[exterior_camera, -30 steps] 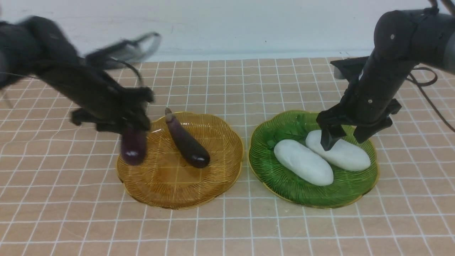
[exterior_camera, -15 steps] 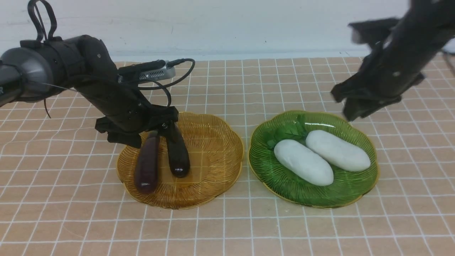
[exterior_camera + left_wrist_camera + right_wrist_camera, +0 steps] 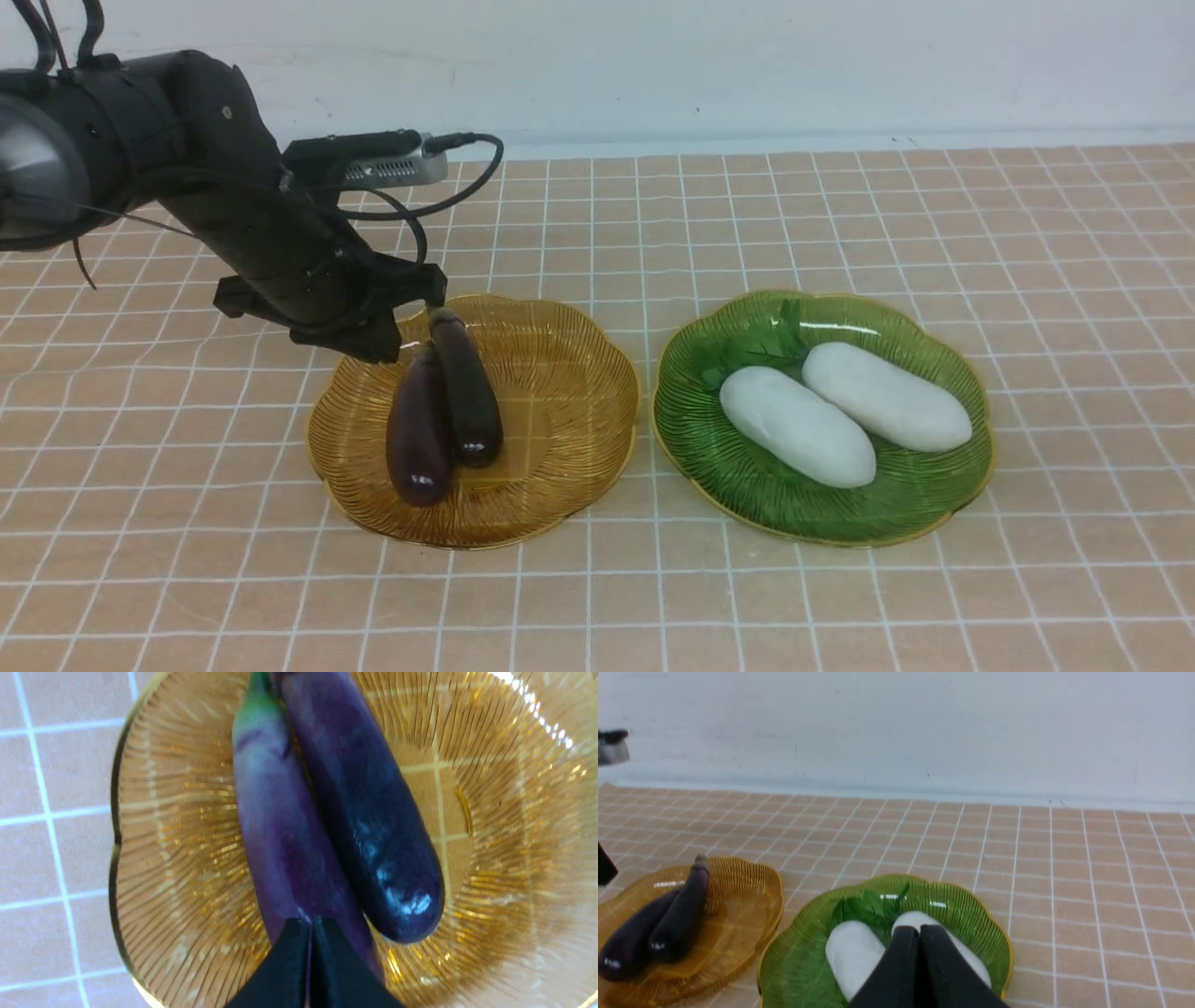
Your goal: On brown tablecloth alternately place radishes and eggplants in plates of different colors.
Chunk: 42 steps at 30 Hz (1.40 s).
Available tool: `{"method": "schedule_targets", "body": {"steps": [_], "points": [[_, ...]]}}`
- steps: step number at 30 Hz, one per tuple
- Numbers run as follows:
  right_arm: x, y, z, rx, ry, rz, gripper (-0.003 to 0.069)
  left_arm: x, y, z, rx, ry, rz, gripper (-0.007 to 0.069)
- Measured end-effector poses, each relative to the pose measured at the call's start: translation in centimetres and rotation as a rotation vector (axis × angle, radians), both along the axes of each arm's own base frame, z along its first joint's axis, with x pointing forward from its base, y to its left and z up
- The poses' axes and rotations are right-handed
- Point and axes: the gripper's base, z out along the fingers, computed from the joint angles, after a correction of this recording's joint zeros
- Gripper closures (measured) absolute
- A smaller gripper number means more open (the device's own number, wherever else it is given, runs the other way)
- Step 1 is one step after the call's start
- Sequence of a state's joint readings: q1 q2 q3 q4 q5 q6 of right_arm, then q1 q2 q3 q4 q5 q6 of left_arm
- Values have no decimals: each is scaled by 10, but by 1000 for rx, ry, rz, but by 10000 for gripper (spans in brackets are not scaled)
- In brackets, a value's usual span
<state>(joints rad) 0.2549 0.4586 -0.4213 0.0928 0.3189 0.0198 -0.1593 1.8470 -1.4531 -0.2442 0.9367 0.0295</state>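
Two dark-purple eggplants [image 3: 420, 439] [image 3: 464, 392] lie side by side in the amber plate [image 3: 579, 373]. Two white radishes [image 3: 796, 426] [image 3: 887, 395] lie side by side in the green plate [image 3: 934, 504]. Both plates stand on the brown tablecloth [image 3: 597, 579]. My left gripper [image 3: 387, 336] hovers over the amber plate's left part. In the left wrist view the left gripper [image 3: 309, 921] is shut and empty, just above the paler eggplant [image 3: 280, 835]. The right gripper [image 3: 919, 928] is shut and empty, raised back from the green plate [image 3: 971, 914]. It is out of the front view.
A white wall runs along the far edge of the cloth. The left arm's cable and wrist camera [image 3: 383, 168] hang over the cloth behind the amber plate. The cloth is slightly wrinkled at the left.
The left gripper set the second eggplant down beside the first in the amber plate and let go. The right arm rose from the radishes and left the front view.
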Motion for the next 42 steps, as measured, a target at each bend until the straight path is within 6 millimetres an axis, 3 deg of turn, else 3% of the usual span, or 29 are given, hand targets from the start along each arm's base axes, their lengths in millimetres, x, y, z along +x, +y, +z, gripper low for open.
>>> {"method": "schedule_targets", "body": {"steps": [19, 25, 32, 37, 42], "points": [[-4, -1, -5, 5, -12, -1, 674, -8, 0, -2, 10, 84, -21, 628], [-26, -9, -36, 15, -52, -30, 674, -8, 1, -2, 14, 90, -24, 628], [-45, -21, -88, -30, -58, -150, 674, -11, 3, 0, 41, 98, -39, 628], [-46, -24, -115, -99, 29, -186, 674, -24, 10, 27, 96, 49, -60, 628], [-46, -25, -124, -126, 65, -188, 674, -53, 19, 76, 144, -50, -71, 628]]}}
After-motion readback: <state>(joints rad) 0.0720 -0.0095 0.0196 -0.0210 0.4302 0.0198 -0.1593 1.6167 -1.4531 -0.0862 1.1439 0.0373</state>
